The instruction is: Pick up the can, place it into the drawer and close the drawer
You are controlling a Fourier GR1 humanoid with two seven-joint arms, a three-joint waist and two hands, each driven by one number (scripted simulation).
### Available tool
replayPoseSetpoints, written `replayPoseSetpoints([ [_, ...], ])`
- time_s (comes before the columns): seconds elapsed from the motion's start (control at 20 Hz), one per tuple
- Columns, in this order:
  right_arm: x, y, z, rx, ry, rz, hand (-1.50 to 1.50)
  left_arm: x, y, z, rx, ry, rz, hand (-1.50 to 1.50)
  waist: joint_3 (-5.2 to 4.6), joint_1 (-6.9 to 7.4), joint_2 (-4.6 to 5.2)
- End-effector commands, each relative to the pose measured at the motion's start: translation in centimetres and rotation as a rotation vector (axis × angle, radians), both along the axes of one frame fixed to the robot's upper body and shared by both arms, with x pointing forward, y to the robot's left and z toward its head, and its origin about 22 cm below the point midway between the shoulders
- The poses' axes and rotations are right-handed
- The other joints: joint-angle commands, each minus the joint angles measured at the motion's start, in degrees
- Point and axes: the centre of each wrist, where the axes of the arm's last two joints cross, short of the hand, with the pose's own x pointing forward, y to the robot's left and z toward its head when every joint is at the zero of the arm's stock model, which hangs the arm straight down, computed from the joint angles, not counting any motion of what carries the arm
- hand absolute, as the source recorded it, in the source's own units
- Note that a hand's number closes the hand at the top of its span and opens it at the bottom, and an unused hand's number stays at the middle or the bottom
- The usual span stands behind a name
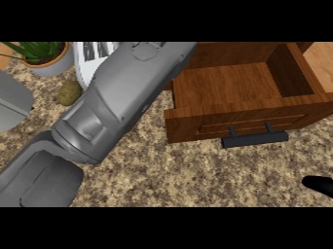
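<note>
Can: it shows nowhere in this view. The likeliest place, as a guess, is under or beyond the left forearm, which runs from the lower left up to the top edge and covers a wide strip of the table. The left hand lies past that edge or under the arm, so I cannot tell whether it is wide, narrow or holding the can. The right hand shows only as a dark tip at the lower right corner, well apart from everything; its state cannot be read either.

Risks, as I judge them:
- With the can and the left hand both unseen, a carry toward the drawer could clip its near left wall, since the forearm lies just beside that corner.
- The forearm crosses close over a brown lump and a white thing; a sideways sweep could shove either, or the plant in its pot.
- A push on the handle before the can is inside would close the drawer with nothing in it.

The drawer stands pulled out, handle toward the robot. The floor that shows is bare wood with nothing on it; its far left corner is hidden by the arm. The pot holds only the plant.
</note>
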Motion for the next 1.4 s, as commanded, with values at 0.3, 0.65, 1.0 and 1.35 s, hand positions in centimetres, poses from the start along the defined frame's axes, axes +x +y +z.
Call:
replayPoseSetpoints([
  [0.3,2.9,0.9,0.4,-0.347,-0.065,0.000,-1.50,-0.3,-0.6,1.6,-0.097,0.002,-0.014,-1.50,-0.03,1.35,0.05],
  [0.65,6.9,4.0,-2.5,-0.593,-0.041,-0.029,-1.50,-0.3,-0.5,1.3,-0.113,-0.023,-0.024,-1.50,-0.07,3.56,-0.09],
  [1.0,10.7,5.7,-5.3,-0.760,-0.010,-0.057,-1.50,-0.2,-0.7,1.7,-0.054,-0.034,-0.013,-1.50,-0.10,4.95,-0.66],
  [1.35,13.8,9.9,-10.6,-0.893,-0.026,-0.068,-1.50,0.0,-0.3,1.4,-0.088,0.000,-0.022,-1.50,-0.13,6.44,-0.86],
])
